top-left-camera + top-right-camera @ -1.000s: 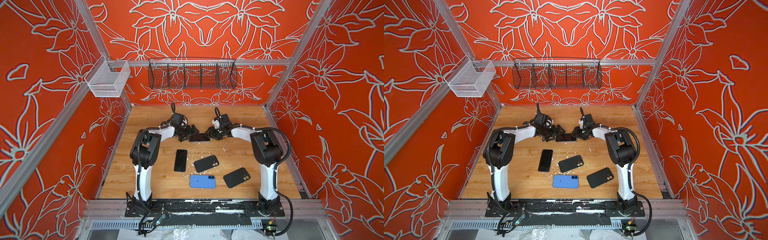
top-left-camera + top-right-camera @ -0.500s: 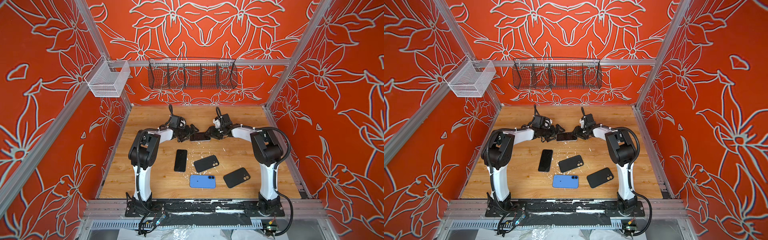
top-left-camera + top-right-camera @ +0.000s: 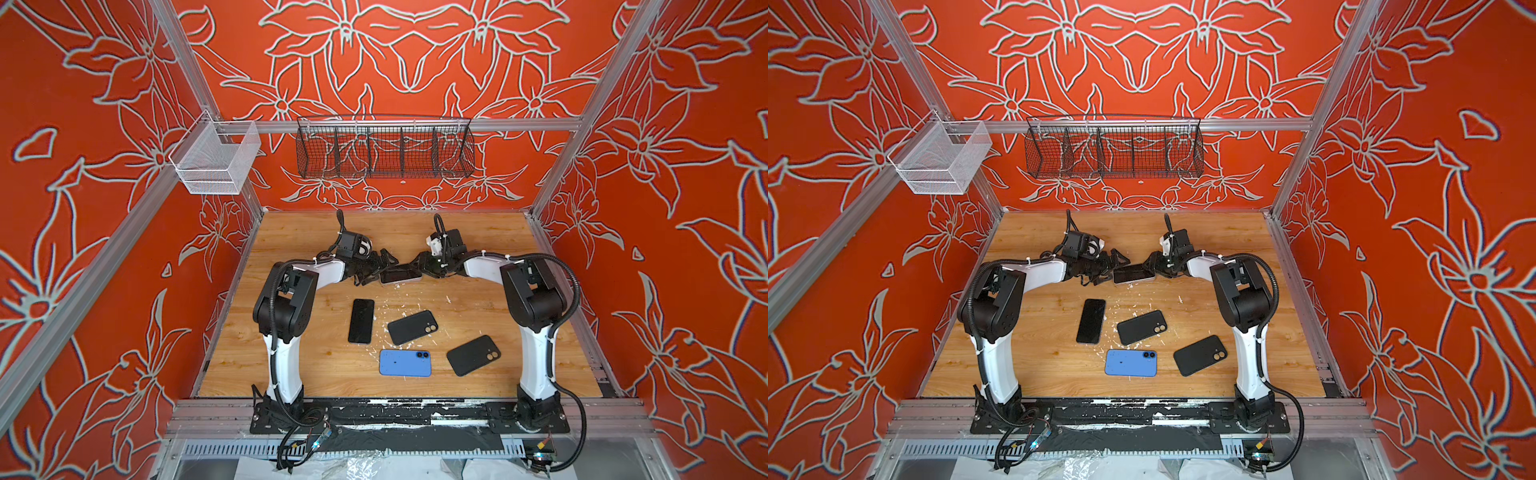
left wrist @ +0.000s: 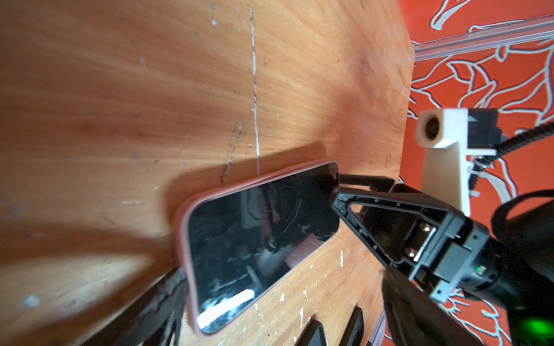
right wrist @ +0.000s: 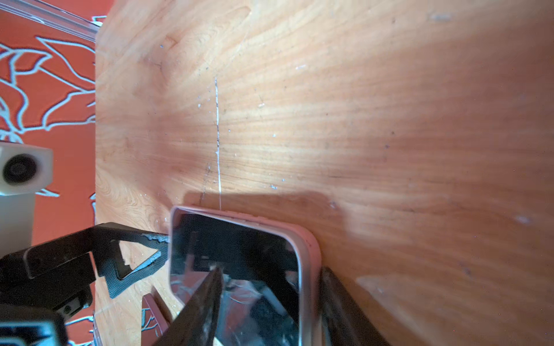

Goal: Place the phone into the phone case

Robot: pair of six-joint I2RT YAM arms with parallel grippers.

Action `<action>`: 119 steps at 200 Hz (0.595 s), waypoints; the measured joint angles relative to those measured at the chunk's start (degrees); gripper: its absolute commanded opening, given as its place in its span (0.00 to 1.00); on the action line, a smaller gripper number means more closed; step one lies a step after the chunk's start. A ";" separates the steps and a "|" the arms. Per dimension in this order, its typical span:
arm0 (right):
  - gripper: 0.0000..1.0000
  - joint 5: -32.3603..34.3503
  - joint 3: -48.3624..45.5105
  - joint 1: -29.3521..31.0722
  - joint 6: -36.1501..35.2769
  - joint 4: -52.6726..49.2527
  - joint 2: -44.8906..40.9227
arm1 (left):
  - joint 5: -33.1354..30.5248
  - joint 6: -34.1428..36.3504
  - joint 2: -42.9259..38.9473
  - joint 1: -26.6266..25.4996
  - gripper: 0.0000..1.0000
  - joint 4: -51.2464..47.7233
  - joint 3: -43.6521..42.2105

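My right gripper [image 3: 417,269] seems clamped on the phone [image 3: 399,275]; my left gripper [image 3: 380,269] gapes wide. A crooked push could pop the case [image 4: 182,239] off

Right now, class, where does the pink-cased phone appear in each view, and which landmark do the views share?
Top view: pink-cased phone, far half of the table.
Top view: phone, same place.
Left wrist: phone central, slanting.
Right wrist: phone bottom centre, cropped.
Landmark: left gripper at its end, in all four.
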 measured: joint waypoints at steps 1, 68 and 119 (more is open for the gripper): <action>0.54 -0.07 -0.04 0.00 0.00 0.13 0.00 | 0.00 0.00 0.00 0.00 0.99 0.00 0.00; 0.53 -3.10 -3.58 -0.79 1.36 7.39 -0.17 | -0.02 -0.13 0.00 -0.02 0.99 0.61 -0.72; 0.54 -4.13 -4.52 -1.11 1.66 9.16 -0.28 | -0.07 -0.13 0.00 -0.02 0.99 0.70 -0.79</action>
